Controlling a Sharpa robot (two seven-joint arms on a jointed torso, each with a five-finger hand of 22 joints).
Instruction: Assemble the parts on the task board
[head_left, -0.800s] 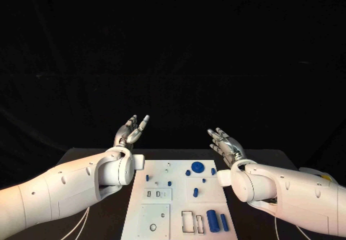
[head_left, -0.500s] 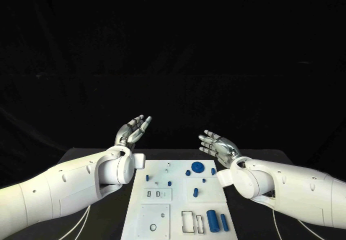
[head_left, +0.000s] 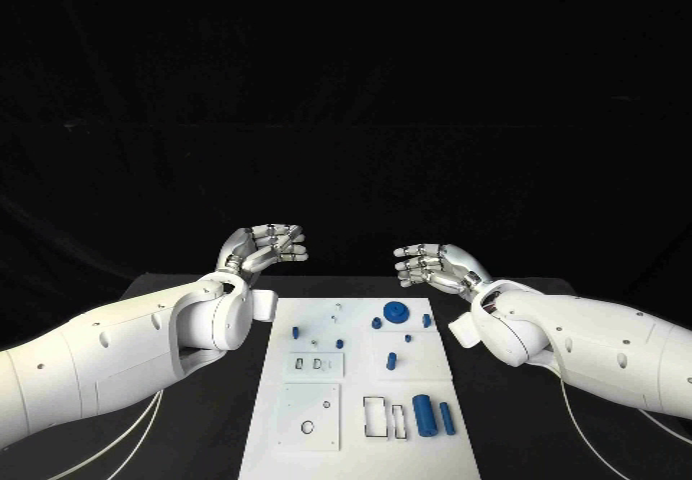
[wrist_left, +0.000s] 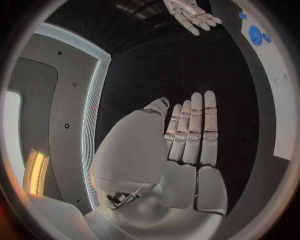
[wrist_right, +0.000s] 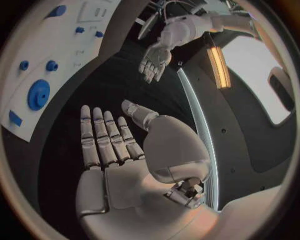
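My left hand (head_left: 264, 247) hangs above the far left of the surface (head_left: 534, 300), fingers apart, holding nothing. The task board (head_left: 284, 420) lies between my arms, blue parts (head_left: 424, 415) on it. My right hand (head_left: 434, 267) hovers far right, spread wide, also holding nothing.

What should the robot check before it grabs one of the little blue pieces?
1. Left hand holds nothing, fingers out straight in its wrist view: ok.
2. Right hand holds nothing: ok.
3. White task board lies flat on the black table, uncovered: ok.
4. Big blue round disc sits at the board's far end, in clear sight: ok.
5. Thick blue cylinder lies at the near end: ok.
6. Which slot fits which piece: cannot tell.
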